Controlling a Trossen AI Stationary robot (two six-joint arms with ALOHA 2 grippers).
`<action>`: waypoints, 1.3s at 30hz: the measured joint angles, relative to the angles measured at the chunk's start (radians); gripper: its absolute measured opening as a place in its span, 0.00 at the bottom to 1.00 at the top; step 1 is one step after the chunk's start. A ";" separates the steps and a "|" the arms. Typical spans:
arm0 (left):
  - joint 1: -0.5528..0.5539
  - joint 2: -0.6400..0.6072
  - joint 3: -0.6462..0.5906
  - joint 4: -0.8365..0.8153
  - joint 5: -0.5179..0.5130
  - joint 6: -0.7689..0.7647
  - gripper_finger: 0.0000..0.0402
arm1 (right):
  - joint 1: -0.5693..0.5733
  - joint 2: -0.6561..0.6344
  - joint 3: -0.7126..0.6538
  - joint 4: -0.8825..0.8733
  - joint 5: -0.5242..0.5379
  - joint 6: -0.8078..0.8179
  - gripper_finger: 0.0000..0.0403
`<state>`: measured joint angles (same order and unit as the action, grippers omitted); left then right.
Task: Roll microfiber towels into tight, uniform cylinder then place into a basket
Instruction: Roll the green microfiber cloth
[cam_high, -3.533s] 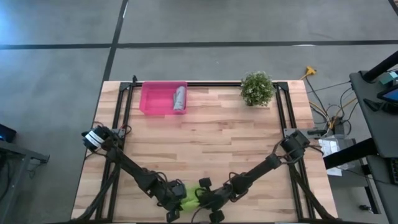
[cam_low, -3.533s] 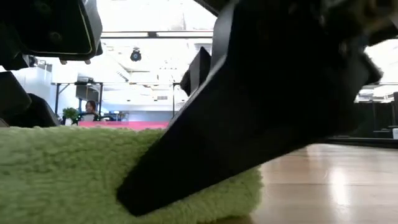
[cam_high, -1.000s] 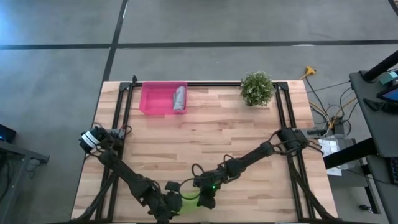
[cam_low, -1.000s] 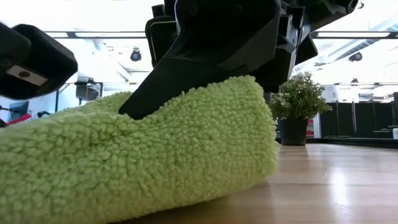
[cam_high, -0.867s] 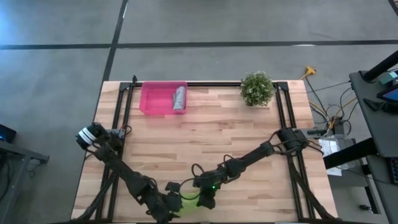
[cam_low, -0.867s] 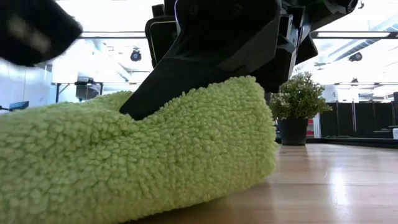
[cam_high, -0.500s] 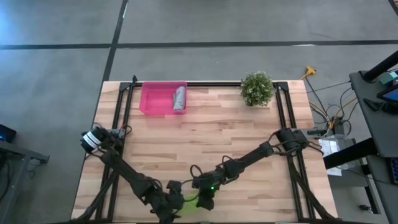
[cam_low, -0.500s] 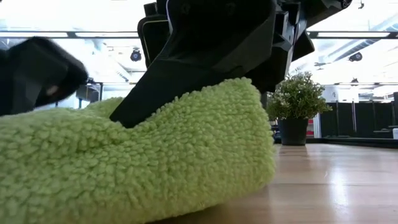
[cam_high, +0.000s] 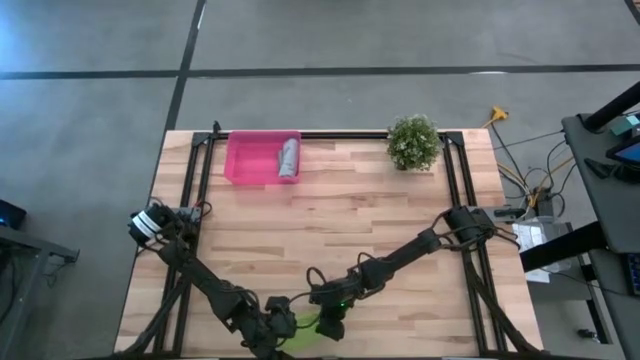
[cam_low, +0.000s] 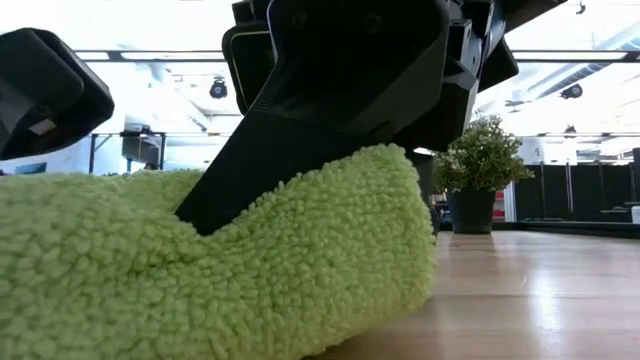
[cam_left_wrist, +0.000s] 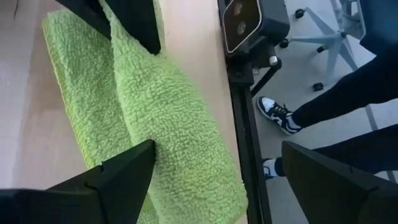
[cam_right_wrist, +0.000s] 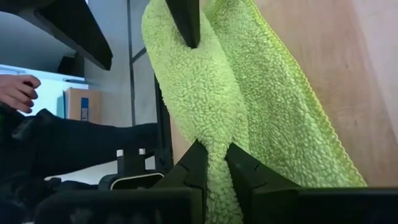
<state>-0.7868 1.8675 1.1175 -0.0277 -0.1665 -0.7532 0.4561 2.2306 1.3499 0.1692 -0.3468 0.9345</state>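
Note:
The lime green microfiber towel (cam_high: 306, 326) lies at the table's near edge, partly rolled: a thick roll (cam_left_wrist: 174, 118) beside a flat part (cam_left_wrist: 78, 93). My right gripper (cam_right_wrist: 214, 155) is shut on the roll. My left gripper (cam_left_wrist: 217, 152) stands open at the roll's other end, one finger (cam_left_wrist: 127, 174) on the flat-part side and the other (cam_left_wrist: 336, 183) past the table's edge. The grey towel (cam_high: 289, 158) lies rolled in the pink basket (cam_high: 250, 160) at the far left. My right gripper pinches a bunched length of the green roll (cam_right_wrist: 211, 134) between its two fingers. In the low view a finger (cam_low: 300, 130) slants down into the towel and dents its top. The towel rests on the table. Whether my left gripper touches the towel, I cannot tell.
A small potted plant (cam_high: 413, 142) stands at the far right. The table's near edge with its dark rail (cam_left_wrist: 239, 112) and a camera mount (cam_left_wrist: 255, 25) runs right beside the towel. A person stands beyond it, a shoe (cam_left_wrist: 277, 115) and a hand (cam_right_wrist: 18, 90) showing.
My left gripper has shifted about at the towel's left end, dipping and then rising again. The towel's raised right end under my right gripper's finger has risen a little. The towel stays on the table.

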 joint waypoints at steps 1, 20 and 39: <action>0.000 0.000 0.000 0.000 0.000 0.001 0.82 | 0.000 0.000 0.000 0.000 0.000 0.000 0.05; -0.058 -0.019 0.083 -0.066 -0.229 0.153 0.82 | -0.001 -0.001 -0.002 -0.001 0.009 -0.011 0.06; -0.085 0.102 0.103 -0.040 -0.282 0.103 0.82 | -0.002 -0.001 -0.003 -0.006 0.018 -0.016 0.06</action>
<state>-0.8721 1.9698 1.2204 -0.0676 -0.4487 -0.6498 0.4541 2.2295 1.3468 0.1635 -0.3288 0.9185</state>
